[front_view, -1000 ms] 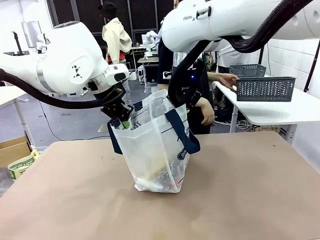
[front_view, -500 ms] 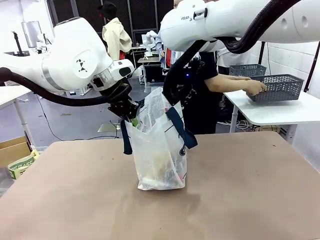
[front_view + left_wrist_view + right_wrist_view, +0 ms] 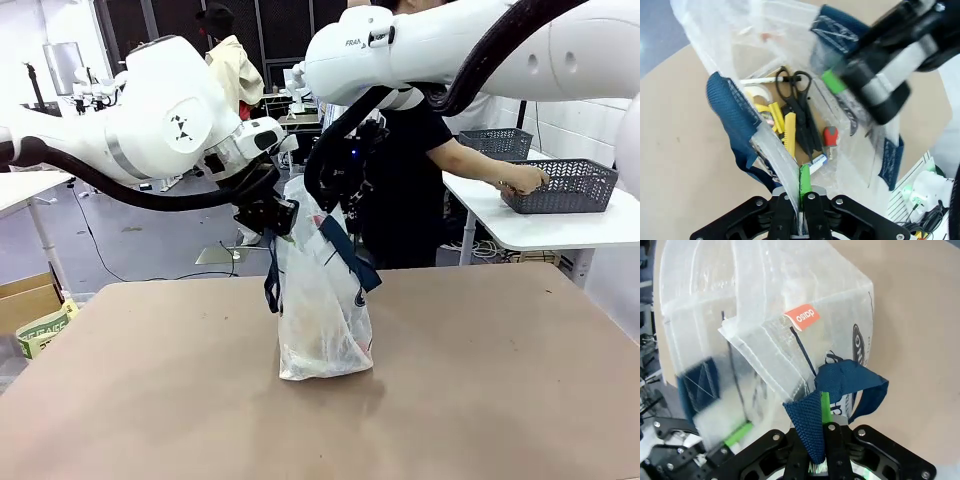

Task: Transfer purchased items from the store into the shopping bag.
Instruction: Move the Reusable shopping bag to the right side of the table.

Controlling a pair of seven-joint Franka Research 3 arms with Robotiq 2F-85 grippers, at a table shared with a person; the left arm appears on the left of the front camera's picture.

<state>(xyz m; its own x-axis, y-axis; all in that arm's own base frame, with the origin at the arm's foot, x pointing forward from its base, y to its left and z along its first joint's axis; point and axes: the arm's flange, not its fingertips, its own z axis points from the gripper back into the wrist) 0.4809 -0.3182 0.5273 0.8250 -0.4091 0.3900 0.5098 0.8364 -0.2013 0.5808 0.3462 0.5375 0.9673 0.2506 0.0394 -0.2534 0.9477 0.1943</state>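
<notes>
Starting at the near counter point(image 3: 480, 400): shopping bag point(image 3: 325, 320) stands mid-counter, mouth drawn up. Your left pincer point(image 3: 802, 182) is clamped on the thin rim film beside one navy handle point(image 3: 732, 120). Right pincer point(image 3: 824, 405) is pinched on the other handle's webbing point(image 3: 840, 380). Purchased items point(image 3: 790, 125) lie in the bottom: scissors point(image 3: 799, 107), yellow and red bits. Film looks soft, slick and tear-prone, load light. Take the webbing, not the film. Beyond, a person's hand point(image 3: 522, 180) rests on a grey basket point(image 3: 565, 185) on the far counter point(image 3: 560, 225).

front cam looks across table point(image 3: 500, 380); both wrist cams close on shared shopping bag point(image 3: 322, 310).
</notes>
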